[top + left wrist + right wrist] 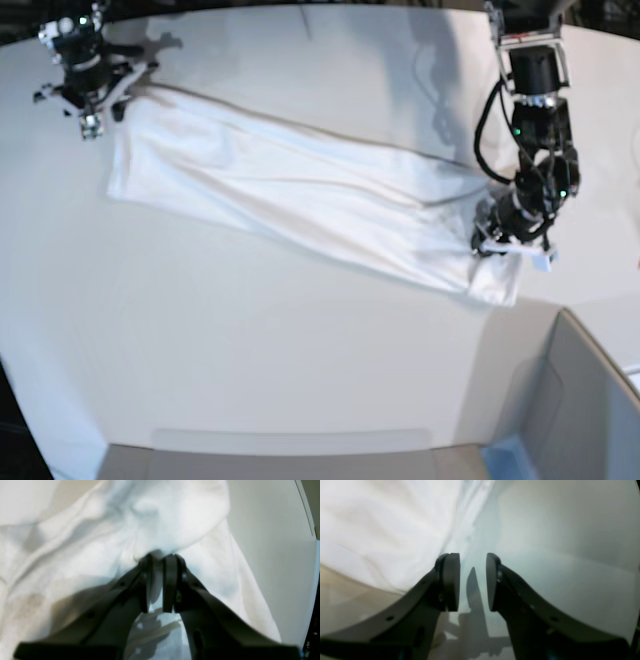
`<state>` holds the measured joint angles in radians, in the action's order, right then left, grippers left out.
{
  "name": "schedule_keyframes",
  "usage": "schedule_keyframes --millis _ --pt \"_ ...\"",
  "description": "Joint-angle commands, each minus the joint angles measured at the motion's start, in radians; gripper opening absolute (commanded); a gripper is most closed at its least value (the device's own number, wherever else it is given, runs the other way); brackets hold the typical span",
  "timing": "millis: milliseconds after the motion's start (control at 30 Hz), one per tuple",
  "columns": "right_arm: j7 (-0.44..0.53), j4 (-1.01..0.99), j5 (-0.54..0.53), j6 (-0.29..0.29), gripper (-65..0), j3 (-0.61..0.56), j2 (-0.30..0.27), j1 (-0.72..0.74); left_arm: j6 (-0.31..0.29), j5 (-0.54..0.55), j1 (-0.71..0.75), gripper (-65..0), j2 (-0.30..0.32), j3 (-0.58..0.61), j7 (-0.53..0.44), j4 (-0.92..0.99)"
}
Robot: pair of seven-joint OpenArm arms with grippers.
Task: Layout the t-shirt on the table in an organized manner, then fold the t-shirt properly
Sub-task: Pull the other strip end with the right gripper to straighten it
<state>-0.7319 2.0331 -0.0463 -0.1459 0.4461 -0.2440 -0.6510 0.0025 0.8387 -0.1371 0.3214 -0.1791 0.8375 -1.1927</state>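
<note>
The t-shirt [300, 195] is lying stretched in a long band across the white worktop [250, 350], running from the far corner on the base view's left down toward the near side on its right. The cloth is showing long creases along its length; no print is visible on the upward face.

The left gripper [160, 580] is sitting at the lower end of the band, on the base view's right [510, 235]. Its jaws are standing narrow and are pinching a gathered ridge of white cloth between the pads; the fabric is bunching up and fanning away from the pinch point in the left wrist view. A further flap of the shirt is lying flat on the worktop past the grip.

The right gripper [472, 580] is positioned at the upper end of the band, on the base view's left [90, 85]. Its jaws are standing apart with a clear gap, and nothing is sitting between the pads; bare worktop and the gripper's own shadow are showing through the gap. The shirt's edge is lying just beside the left-hand pad in the right wrist view.

A grey bin [590, 400] with a blue corner is standing at the near right of the base view, apart from the shirt.
</note>
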Motion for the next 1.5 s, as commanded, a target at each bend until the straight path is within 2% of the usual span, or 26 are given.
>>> schedule_keyframes --millis 0,267,467,567,733,867,1033,1100,1200,1300,1467 --pt "0.018 0.019 0.004 0.009 -45.8 0.012 -0.010 0.000 0.047 -0.057 0.007 -55.8 0.008 -0.003 0.038 0.009" --pt "0.031 0.033 0.004 0.019 -45.8 0.016 -0.007 0.015 0.047 -0.057 0.007 -55.8 0.008 -0.003 0.041 0.009" --pt "0.208 0.033 0.004 0.076 -45.8 0.063 0.059 0.083 0.047 -0.057 0.007 -55.8 0.008 0.000 0.044 0.009" --pt "0.229 0.031 0.004 0.075 -45.8 -0.030 0.058 0.136 0.047 -0.057 0.007 -55.8 0.008 0.002 0.044 0.009" --pt "0.165 -0.010 0.004 0.075 -45.8 -0.227 0.047 0.228 0.047 -0.057 0.007 -55.8 0.014 0.002 0.045 0.009" --pt "0.116 -0.163 0.004 0.075 -45.8 -0.274 0.045 0.320 0.047 -0.057 0.017 -55.8 0.014 -0.003 0.076 0.006" --pt "0.116 -0.303 0.010 0.082 -45.8 -0.269 0.042 0.363 0.047 -0.057 0.040 -55.8 0.022 -0.004 0.069 0.003" --pt "0.116 -0.311 0.010 0.084 -45.8 -0.226 0.047 0.366 0.047 -0.057 0.050 -55.8 0.041 -0.012 0.069 0.004" --pt "0.116 -0.322 0.010 0.084 -45.8 -0.138 0.068 0.385 0.047 -0.057 0.061 -55.8 0.041 -0.073 0.069 0.006" --pt "0.114 -0.363 0.010 0.084 -45.8 -0.050 0.065 0.415 0.047 -0.057 0.063 -55.8 0.043 -0.115 0.069 0.007" --pt "0.116 -0.447 0.007 0.084 -45.8 -0.019 0.033 0.437 0.047 -0.057 0.075 -55.8 0.064 -0.127 0.069 0.007"
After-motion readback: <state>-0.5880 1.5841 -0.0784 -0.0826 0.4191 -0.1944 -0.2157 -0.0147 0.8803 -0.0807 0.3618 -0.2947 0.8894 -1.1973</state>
